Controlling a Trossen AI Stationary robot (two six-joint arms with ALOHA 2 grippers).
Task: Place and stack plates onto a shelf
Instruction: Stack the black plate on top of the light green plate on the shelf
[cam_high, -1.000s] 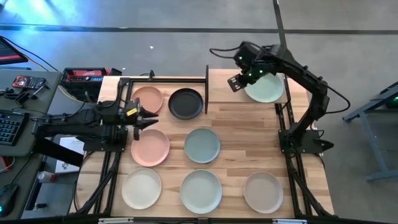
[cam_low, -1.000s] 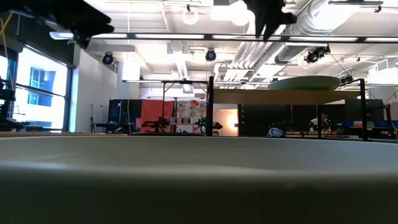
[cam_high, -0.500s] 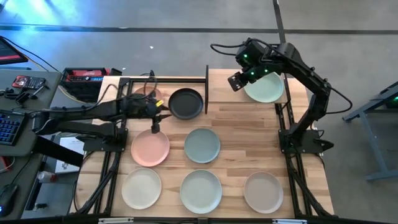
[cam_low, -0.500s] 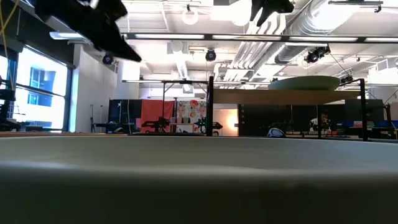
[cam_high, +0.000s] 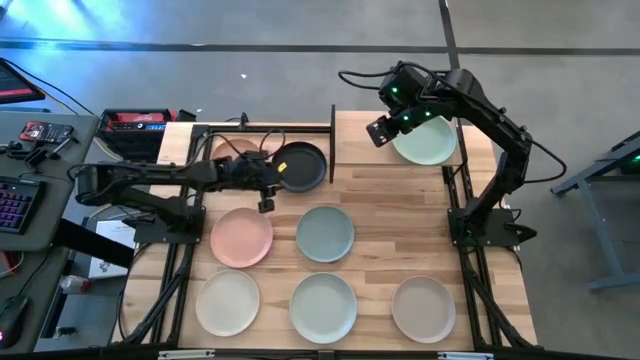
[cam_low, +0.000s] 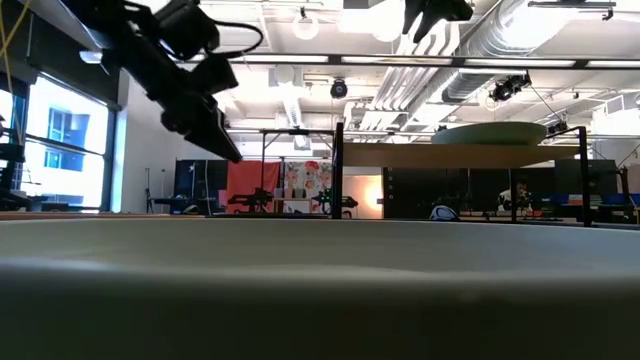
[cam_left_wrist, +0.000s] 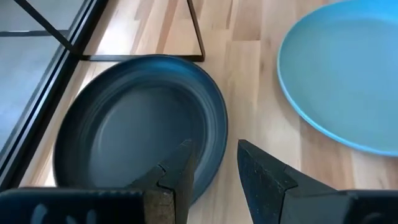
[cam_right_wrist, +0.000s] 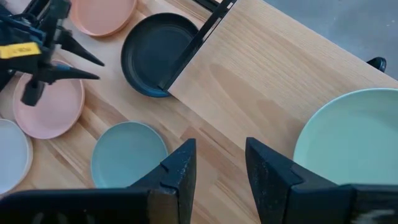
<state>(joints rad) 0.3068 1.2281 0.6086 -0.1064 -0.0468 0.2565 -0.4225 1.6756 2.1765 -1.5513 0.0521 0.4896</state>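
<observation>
- Our left gripper (cam_left_wrist: 213, 180) hung just above the black plate (cam_left_wrist: 140, 124), jaws spread and pinching nothing, with the plate's near rim lying right under the gap between them.
- The black plate sat flat on the tabletop (cam_high: 375, 215), just beside the edge of the shelf (cam_high: 360, 140); the shelf's black frame (cam_left_wrist: 193, 31) stood just beyond the plate from our jaws.
- Our right gripper (cam_right_wrist: 217, 171) hovered over the shelf board, jaws apart and empty, with the pale green plate (cam_high: 425, 140) already resting on the board just to one side of them.
- We judged the step in hand to be taking the black plate by its rim with the left gripper.
- To do it well, we needed one finger inside the rim and the other outside, lowered until the outer finger nearly met the wood before closing.
- A shallow bite would likely let the plate tip or slip, so a deeper seat on the rim looked safer.
- We also judged that the plate should be kept clear of the board while lifting, lest it strike the board.
- Six more plates lay on the tabletop, among them the pink plate (cam_high: 241, 237).
</observation>
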